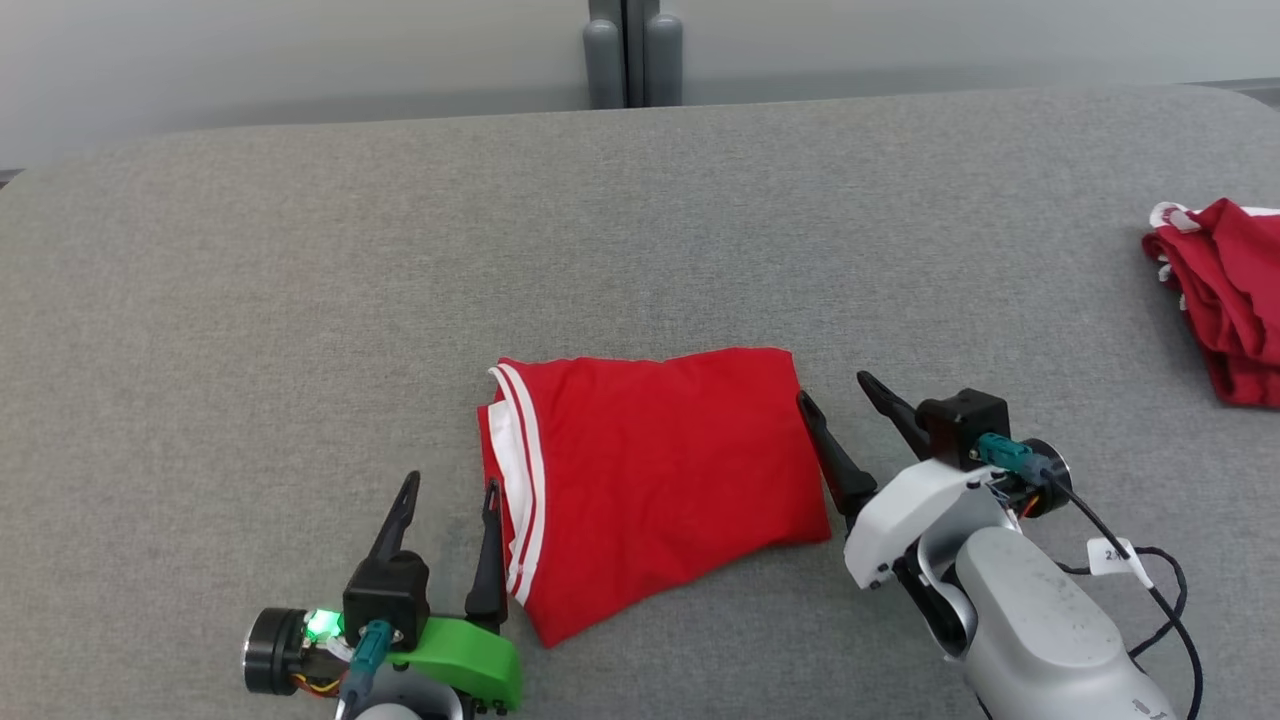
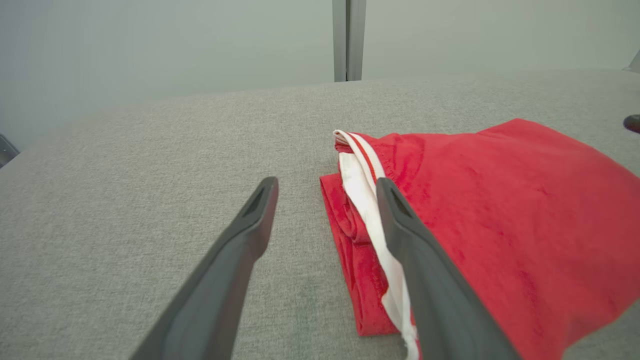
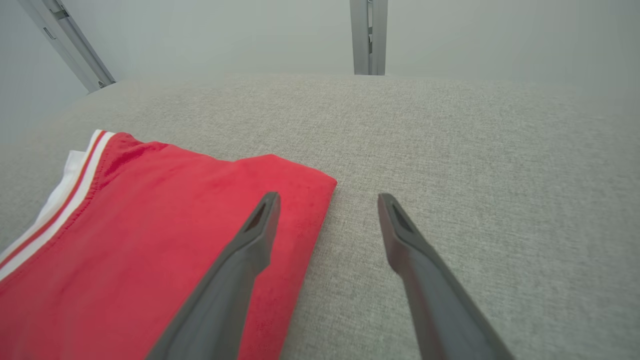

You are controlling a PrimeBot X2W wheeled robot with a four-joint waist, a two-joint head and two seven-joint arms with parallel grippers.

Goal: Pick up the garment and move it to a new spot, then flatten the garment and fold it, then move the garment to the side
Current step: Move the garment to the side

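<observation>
Nearest me, the left gripper (image 1: 451,483) is released, jaws wide, holding nothing. Just right of it I see the garment (image 1: 650,470): red, folded into a rough square, white-striped trim facing that gripper, flat on the grey bench (image 1: 300,300). At its plain folded edge the right gripper (image 1: 832,387) is likewise spread, empty, one finger over the cloth.

surface (image 1: 640,230): grey woven fabric, rounded far corners | near middle: folded red garment (image 1: 650,480), white-striped trim on its left edge, lying flat | far right edge: crumpled red cloth (image 1: 1225,300), well apart
</observation>
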